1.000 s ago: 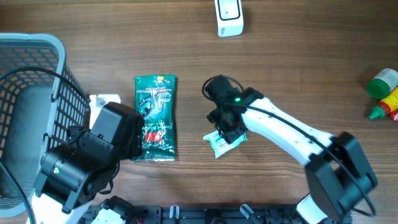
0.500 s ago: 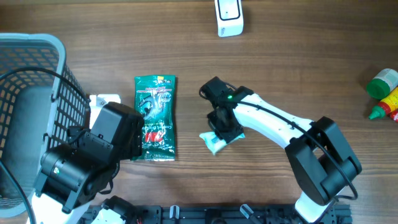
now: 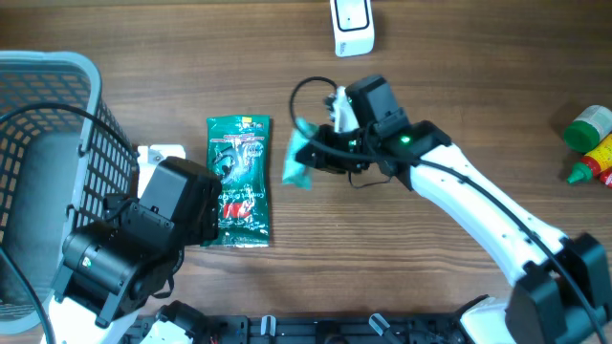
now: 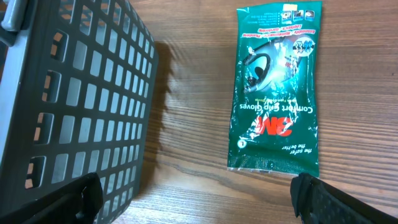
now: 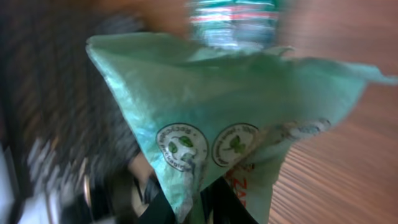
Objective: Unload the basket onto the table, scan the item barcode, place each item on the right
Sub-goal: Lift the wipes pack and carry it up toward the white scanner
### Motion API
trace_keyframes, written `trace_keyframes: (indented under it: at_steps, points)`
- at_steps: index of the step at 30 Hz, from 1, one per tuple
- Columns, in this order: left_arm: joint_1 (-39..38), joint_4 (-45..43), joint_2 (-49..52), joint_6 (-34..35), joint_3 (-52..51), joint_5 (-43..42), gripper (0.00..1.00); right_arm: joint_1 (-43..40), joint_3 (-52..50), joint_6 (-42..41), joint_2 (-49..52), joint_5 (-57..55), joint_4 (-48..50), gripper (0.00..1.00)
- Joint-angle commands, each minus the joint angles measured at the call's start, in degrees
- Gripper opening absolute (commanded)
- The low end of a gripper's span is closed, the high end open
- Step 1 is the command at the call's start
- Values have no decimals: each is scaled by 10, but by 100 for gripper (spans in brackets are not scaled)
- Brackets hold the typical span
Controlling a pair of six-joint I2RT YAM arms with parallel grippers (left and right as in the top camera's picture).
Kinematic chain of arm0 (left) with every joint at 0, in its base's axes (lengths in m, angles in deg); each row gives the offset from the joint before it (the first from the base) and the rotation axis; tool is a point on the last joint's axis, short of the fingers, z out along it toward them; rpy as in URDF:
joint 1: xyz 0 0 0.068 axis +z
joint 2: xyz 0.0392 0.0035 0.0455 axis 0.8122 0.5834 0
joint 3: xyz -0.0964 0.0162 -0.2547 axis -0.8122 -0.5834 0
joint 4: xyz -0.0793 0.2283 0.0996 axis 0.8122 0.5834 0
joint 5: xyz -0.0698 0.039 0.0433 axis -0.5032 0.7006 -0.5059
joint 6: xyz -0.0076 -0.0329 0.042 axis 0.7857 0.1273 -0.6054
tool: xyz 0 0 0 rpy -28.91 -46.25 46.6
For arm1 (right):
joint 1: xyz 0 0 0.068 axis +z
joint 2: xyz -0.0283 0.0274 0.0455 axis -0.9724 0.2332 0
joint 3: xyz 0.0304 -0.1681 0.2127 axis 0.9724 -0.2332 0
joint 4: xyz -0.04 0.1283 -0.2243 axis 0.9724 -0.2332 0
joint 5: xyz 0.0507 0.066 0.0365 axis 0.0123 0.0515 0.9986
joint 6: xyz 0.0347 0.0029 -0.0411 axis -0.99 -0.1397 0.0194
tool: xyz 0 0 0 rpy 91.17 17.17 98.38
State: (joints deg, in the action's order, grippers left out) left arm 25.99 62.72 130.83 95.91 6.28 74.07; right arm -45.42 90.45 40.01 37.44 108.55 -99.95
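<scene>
The right gripper (image 3: 314, 156) is closed narrow on one edge of the small green packet (image 3: 298, 161). The packet stands on edge and appears to be clear of the table (image 3: 459, 86), just beside the glove packet (image 3: 240, 180). The left gripper (image 4: 199, 208) rests by the basket (image 3: 57, 72) with its jaws wide and nothing between them.

Step in hand: present the held packet to the scanner (image 3: 352, 27), which stands well apart at the far edge.

- Locate the barcode first. The right wrist view shows only round leaf marks and red print; no barcode is visible, so it probably lies on the other face.
- Turn the wrist so that face points squarely at the scanner window.
- The film is thin and creased; hold it flat and steady, since a folded code may not read.
- Keep the grip on the edge, clear of the code.
- Carry the packet high enough to pass over the glove packet.
</scene>
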Motion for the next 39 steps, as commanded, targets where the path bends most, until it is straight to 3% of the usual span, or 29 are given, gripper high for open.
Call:
trace_keyframes:
  at_steps: [1,3,11,19,23,26,34,39]
  points:
    - [5,0,0,10,-2,-1,100,2,10,293,-10,274,57,4]
    - [5,0,0,10,-2,-1,100,2,9,329,-10,312,89,4]
    - [5,0,0,10,-2,-1,100,-12,9,336,-10,405,138,4]
    - [5,0,0,9,-2,-1,100,-66,2,426,-9,433,129,4]
    - [5,0,0,10,-2,-1,100,-85,-5,523,-9,529,93,4]
    - [5,0,0,10,-2,-1,100,-88,-6,552,-9,529,56,4]
    - [5,0,0,10,-2,-1,100,-93,-5,623,-9,498,68,5]
    - [5,0,0,9,-2,-1,100,-98,-5,626,-9,489,191,5]
